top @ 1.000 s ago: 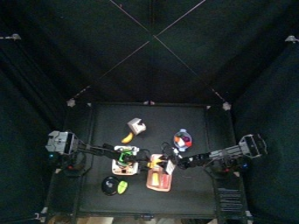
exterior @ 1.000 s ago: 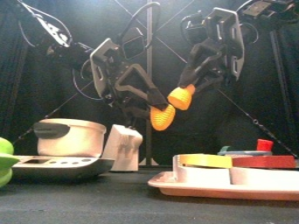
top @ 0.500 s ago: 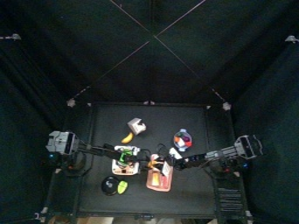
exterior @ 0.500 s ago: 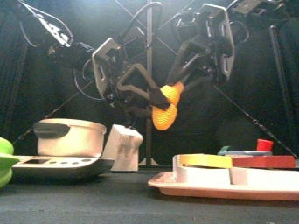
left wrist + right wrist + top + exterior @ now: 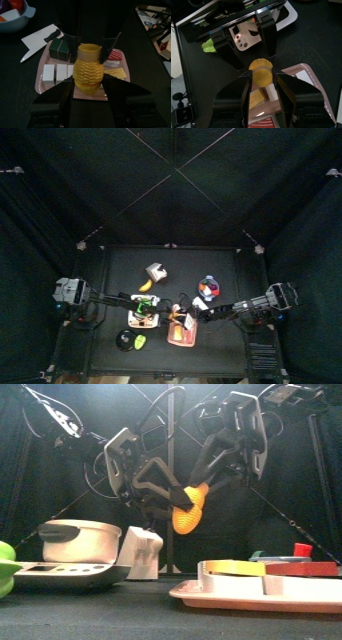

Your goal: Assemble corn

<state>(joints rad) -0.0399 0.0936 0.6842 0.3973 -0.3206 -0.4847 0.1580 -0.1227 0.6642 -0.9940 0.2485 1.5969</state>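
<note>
The left pincer (image 5: 89, 80) is clamped on a corn half (image 5: 88, 70), held up over the pink tray (image 5: 47, 62). The right pincer (image 5: 260, 80) grips the other corn half (image 5: 260, 76), its end meeting the first piece in midair above the tabletop (image 5: 120, 619).

Your pen is dim overall: black curtains (image 5: 54, 188) swallow the light. It falls from above, so the black worktop (image 5: 187, 260) reads dark and matte, no glare. Wrist views stay fairly clear near the jaws; the front view stays fairly sharp.
</note>
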